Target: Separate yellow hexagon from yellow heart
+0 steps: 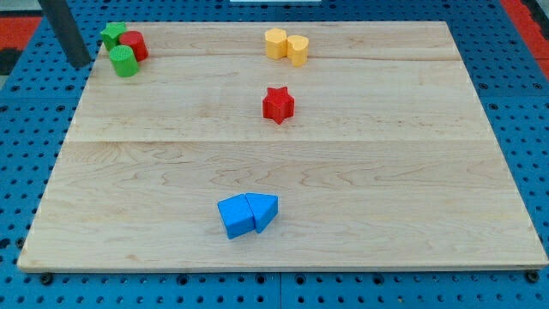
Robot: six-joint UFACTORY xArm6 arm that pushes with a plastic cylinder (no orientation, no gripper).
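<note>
Wooden board (412, 172) — yellow hexagon (275, 42) touching yellow heart (298, 49); my tip (81, 63) far left.

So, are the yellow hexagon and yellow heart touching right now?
Touching. The camera view shows the yellow hexagon pressed against the yellow heart with no board visible between them. My tip is far off at the view's left.

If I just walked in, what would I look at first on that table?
Probably the red star alone in the upper middle of the wooden board. Above it, the yellow hexagon and yellow heart sit touching. My tip stands at the view's top left, just left of a green and red cluster.
</note>
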